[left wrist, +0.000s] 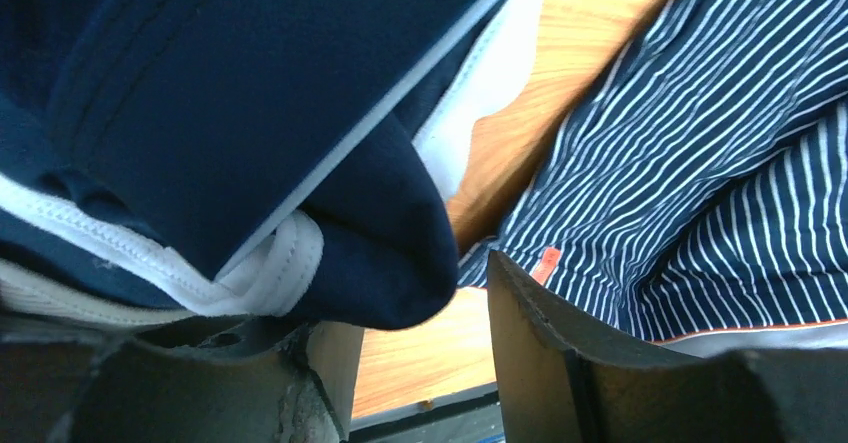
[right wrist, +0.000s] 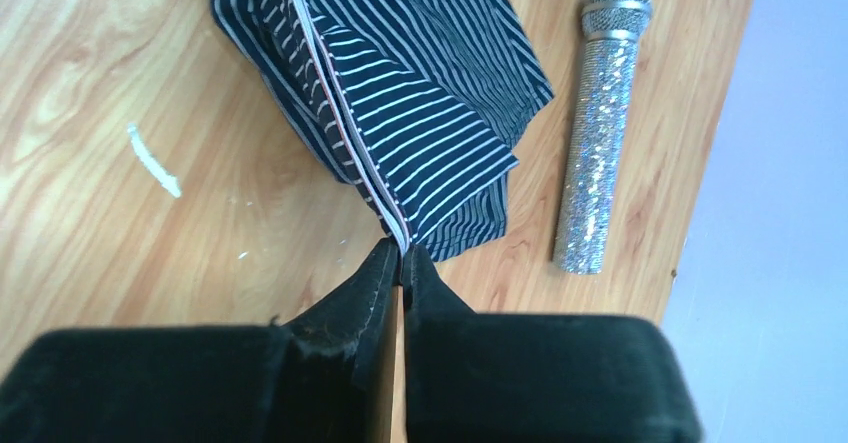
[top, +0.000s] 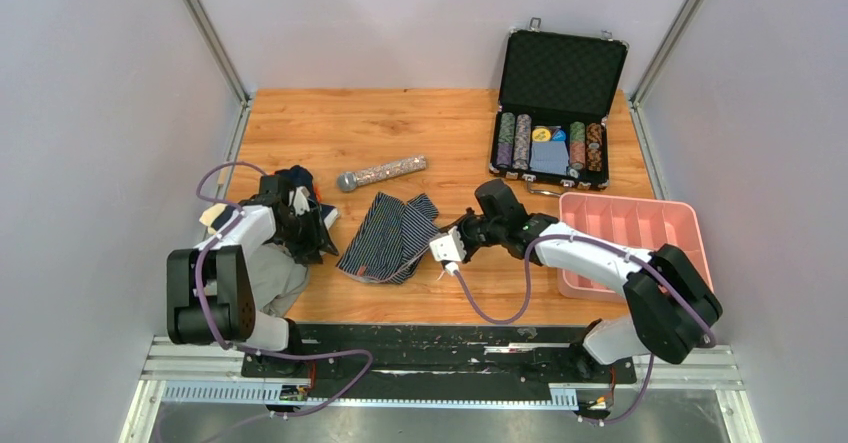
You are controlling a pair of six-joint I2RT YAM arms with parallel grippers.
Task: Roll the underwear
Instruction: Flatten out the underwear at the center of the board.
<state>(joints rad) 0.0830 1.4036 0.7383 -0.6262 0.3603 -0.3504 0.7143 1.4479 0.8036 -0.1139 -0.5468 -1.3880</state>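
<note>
The striped underwear (top: 388, 235) lies folded in the middle of the table (top: 340, 123), its long axis slanting from near left to far right. Its far-right end points at the right gripper (right wrist: 402, 255), whose 2 fingers (right wrist: 372, 288) are clenched on the white-edged hem there. The plain navy underwear (top: 293, 179) sits bunched near the table's left edge, just left of the striped pair, heaped against the left gripper (left wrist: 420, 308), whose jaws stand apart with bare wood showing between them.
</note>
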